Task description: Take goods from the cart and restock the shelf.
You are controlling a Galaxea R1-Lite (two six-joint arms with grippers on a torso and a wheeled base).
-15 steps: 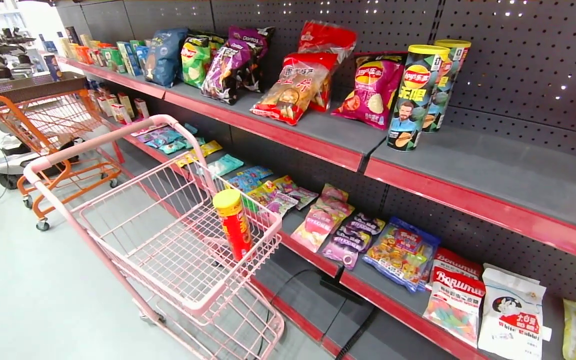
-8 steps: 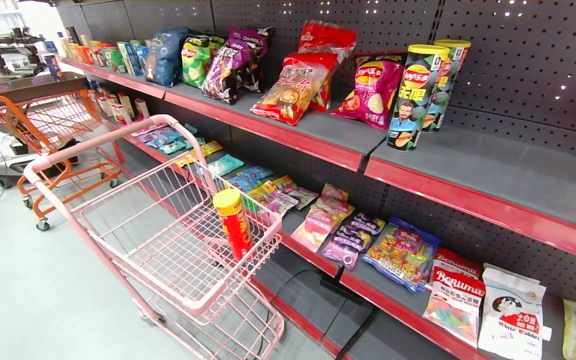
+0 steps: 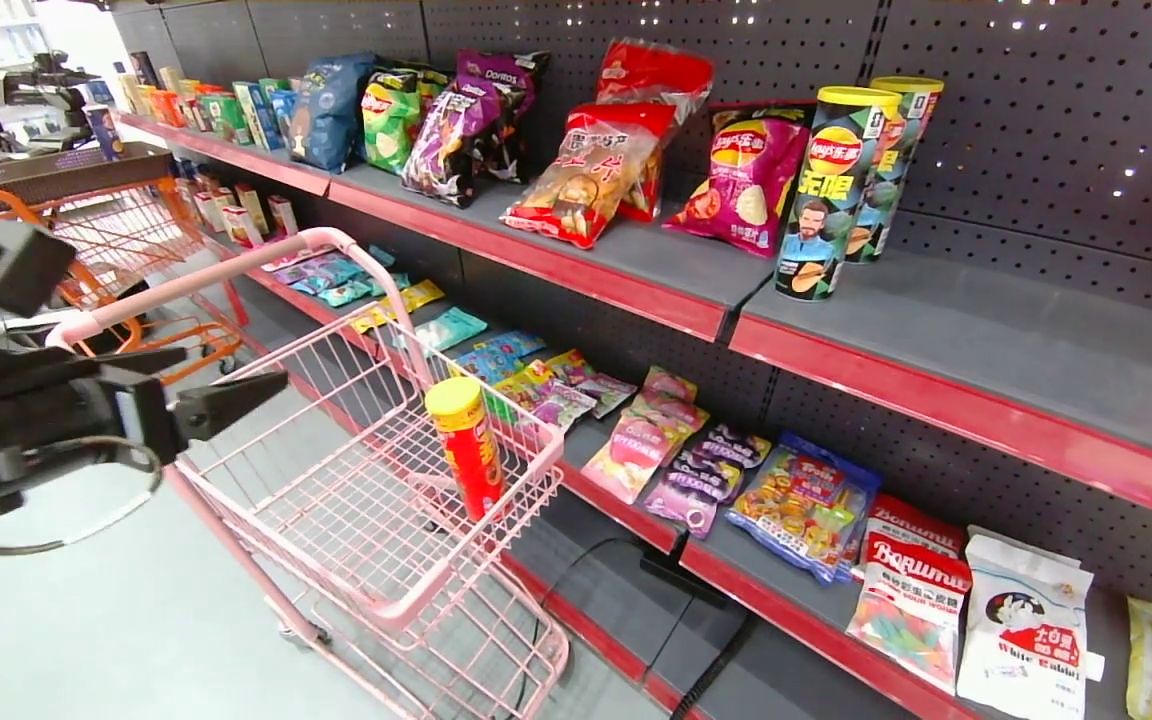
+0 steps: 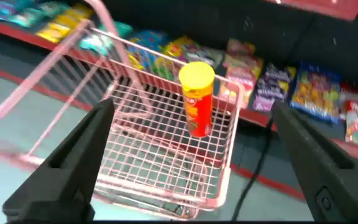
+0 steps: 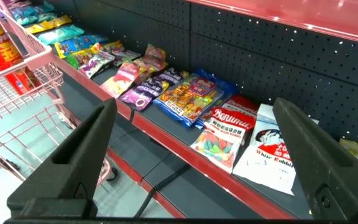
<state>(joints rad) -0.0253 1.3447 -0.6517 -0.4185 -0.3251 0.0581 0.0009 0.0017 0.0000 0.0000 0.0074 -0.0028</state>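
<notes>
A red can with a yellow lid (image 3: 466, 450) stands upright in the far corner of the pink cart (image 3: 236, 262), against the shelf side. My left gripper (image 3: 176, 320) hovers over the cart's handle end, open and holding nothing, one finger (image 3: 236, 393) pointing toward the can. From the left wrist, the can (image 4: 197, 102) shows between the spread fingers of the left gripper (image 4: 192, 111), some way ahead. My right gripper (image 5: 194, 109) is open and empty, facing the lower shelf's candy bags (image 5: 185, 93); the cart's corner (image 5: 33, 65) sits at that view's edge.
Chip bags and two tall cans (image 3: 836, 190) stand on the upper shelf, with bare grey board (image 3: 996, 330) to their right. Candy packets fill the lower shelf (image 3: 796, 500). An orange cart (image 3: 126, 215) stands behind the pink one. A black cable (image 3: 711, 665) runs across the dark bottom shelf board.
My left arm has come into the head view from the left and now hangs over the pink cart's handle. The can and both carts have not moved.
</notes>
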